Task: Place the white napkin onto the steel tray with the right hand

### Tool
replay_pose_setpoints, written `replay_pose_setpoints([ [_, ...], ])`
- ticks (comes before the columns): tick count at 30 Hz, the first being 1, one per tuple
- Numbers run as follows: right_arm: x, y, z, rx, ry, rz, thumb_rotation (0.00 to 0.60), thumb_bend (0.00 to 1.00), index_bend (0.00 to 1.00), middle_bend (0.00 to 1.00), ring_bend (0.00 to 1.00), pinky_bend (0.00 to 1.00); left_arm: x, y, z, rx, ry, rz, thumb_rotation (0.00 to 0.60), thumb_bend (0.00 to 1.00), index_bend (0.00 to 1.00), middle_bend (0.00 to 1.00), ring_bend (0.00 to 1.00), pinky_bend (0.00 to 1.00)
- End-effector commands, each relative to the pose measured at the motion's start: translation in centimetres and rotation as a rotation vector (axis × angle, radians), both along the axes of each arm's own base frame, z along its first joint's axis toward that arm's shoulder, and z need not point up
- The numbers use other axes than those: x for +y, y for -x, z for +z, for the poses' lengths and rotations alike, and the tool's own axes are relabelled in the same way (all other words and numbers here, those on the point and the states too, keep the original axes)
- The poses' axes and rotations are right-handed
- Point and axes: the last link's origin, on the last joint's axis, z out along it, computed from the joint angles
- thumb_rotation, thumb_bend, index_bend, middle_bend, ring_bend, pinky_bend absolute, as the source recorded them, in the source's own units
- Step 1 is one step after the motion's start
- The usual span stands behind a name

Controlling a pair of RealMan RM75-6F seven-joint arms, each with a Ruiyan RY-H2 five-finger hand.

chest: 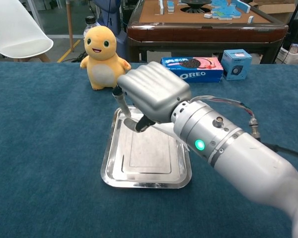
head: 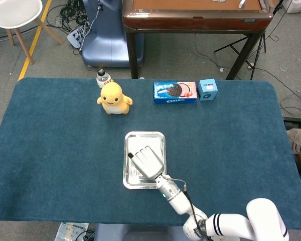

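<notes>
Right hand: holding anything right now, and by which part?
Yes, a white napkin, between thumb and fingers. The right hand hangs over the steel tray with fingers curled down; the white napkin shows under it in the chest view.

Table (head: 55, 150) covered in dark blue cloth, with a few things resting on it.

A steel tray (head: 130, 178) lies flat near the middle of the near half. Along the far edge stand a yellow plush toy (head: 114, 98), with a small bottle (head: 103, 77) just behind it, an Oreo box (head: 175, 92) lying lengthwise to the right, and a small blue box (head: 207, 89) just beside the Oreo box. The tray sits well apart from that far row.
</notes>
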Motion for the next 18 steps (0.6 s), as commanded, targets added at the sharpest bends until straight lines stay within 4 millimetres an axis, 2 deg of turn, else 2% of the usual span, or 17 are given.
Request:
replay_pose_setpoints([
  [1, 0.1, 0.2, 0.2, 0.002, -0.015, -0.007, 0.6, 0.27, 0.52, 1.0, 1.0, 1.0, 0.0, 0.0, 0.0, 0.001, 0.0, 0.001, 0.6, 0.48, 0.33, 0.28, 0.22, 0.36],
  [7, 0.3, 0.3, 0.7, 0.001, -0.036, -0.021, 0.6, 0.26, 0.46, 1.0, 1.0, 1.0, 0.0, 0.0, -0.1, 0.004, 0.007, -0.001, 0.6, 0.48, 0.34, 0.28, 0.22, 0.36],
  [18, 0.7, 0.3, 2.0, -0.014, -0.12, -0.073, 0.6, 0.16, 0.39, 1.0, 1.0, 1.0, 0.0, 0.1, -0.1, 0.007, 0.011, 0.009, 0.6, 0.48, 0.34, 0.28, 0.22, 0.36],
])
